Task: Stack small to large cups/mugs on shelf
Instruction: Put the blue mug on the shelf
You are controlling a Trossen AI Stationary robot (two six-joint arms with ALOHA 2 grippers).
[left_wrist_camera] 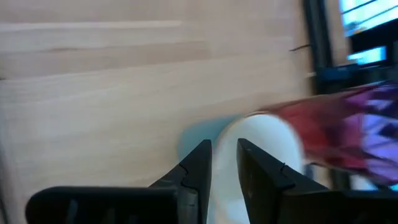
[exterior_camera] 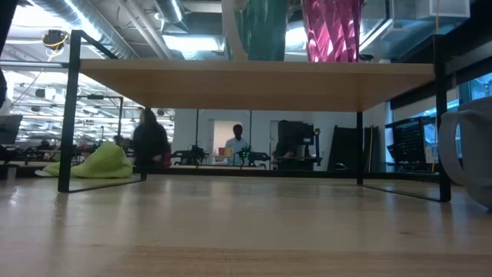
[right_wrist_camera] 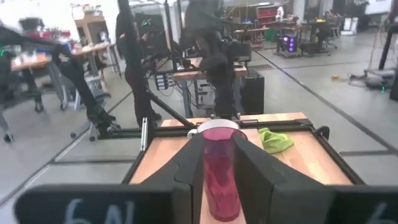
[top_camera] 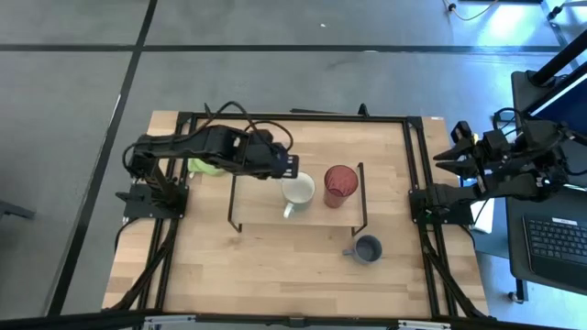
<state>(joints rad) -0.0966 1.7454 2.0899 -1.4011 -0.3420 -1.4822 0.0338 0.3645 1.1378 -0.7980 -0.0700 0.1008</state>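
Observation:
The white mug (top_camera: 299, 191) and the red tumbler (top_camera: 340, 185) stand side by side on the light-wood shelf (top_camera: 261, 206). The low view shows both of them on the board (exterior_camera: 254, 85). The grey-blue mug (top_camera: 367, 249) stands on the tabletop in front of the shelf's right end. My left gripper (top_camera: 293, 170) is at the white mug's far rim, its fingers nearly together in the left wrist view (left_wrist_camera: 224, 149). My right gripper (top_camera: 440, 156) waits at the table's right edge, with a gap between its fingers (right_wrist_camera: 219, 142). My left gripper is at the white mug's rim (left_wrist_camera: 231, 132) on its far side and comes from above, pointing down. Whether one finger is inside the mug and one outside, the blur leaves unsure. The mug stands upright on the shelf beside the tumbler.
A green cloth lump (top_camera: 204, 167) lies on the table left of the shelf, under my left arm. The shelf's thin black legs (exterior_camera: 68, 115) stand at its corners. A black frame (top_camera: 417, 165) runs around the tabletop. People stand in the room beyond the table.

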